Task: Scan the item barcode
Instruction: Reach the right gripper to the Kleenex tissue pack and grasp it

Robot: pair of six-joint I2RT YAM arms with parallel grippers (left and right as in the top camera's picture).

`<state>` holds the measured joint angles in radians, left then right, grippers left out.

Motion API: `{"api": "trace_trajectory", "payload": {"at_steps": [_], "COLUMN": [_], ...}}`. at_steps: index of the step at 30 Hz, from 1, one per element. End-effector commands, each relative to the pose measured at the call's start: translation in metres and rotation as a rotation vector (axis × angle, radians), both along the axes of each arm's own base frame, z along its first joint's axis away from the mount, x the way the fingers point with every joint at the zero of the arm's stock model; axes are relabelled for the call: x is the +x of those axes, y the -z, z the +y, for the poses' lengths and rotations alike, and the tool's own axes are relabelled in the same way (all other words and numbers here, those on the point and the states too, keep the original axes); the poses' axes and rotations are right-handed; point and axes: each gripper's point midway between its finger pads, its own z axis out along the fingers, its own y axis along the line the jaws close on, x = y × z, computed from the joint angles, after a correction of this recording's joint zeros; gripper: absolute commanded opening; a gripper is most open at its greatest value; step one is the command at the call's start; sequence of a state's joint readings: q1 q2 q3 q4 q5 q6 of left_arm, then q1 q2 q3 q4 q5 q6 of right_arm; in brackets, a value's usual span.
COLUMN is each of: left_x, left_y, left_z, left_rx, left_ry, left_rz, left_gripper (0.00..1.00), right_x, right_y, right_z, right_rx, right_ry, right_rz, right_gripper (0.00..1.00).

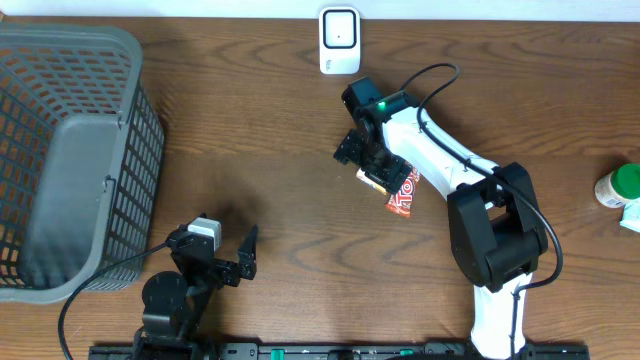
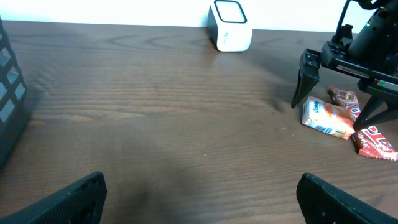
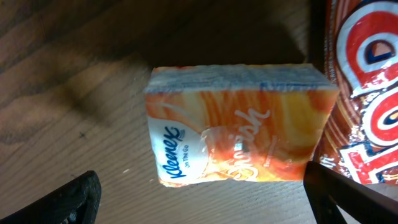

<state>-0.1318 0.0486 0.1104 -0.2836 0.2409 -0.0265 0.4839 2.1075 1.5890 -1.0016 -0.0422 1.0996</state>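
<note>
Orange tissue pack (image 3: 239,124): long axis toward red wrapper (image 3: 367,93).

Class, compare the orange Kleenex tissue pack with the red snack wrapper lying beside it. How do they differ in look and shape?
Colour: the Kleenex pack is orange with a white-and-blue logo; the snack wrapper is red with large white lettering.
Shape: the Kleenex pack is a thick, squared block; the snack wrapper is flatter and glossy.
Both lie side by side on the wooden table, neither held.
</note>
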Motion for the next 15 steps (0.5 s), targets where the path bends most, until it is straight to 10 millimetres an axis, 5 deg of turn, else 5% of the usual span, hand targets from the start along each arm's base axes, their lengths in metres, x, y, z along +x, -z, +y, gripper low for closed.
{"api": "trace_trajectory", "payload": {"at_steps": [1, 15], "left_x": [-0.002, -0.002], "left_y": [0.012, 0.012], "left_z": [-0.001, -0.001], "left_rx": [-0.002, -0.003], "left_ry": [0.005, 0.006], "left_rz": [0.038, 0.038], "left_gripper": [0.98, 0.98], "right_x": [0.007, 0.006], "right_y": [0.007, 0.026], "right_z": [-0.018, -0.027], "right_rx": [-0.055, -0.069], "right_ry": [0.047, -0.003], "right_rz": [-0.005, -0.019], "right_gripper": [1.00, 0.97]}}
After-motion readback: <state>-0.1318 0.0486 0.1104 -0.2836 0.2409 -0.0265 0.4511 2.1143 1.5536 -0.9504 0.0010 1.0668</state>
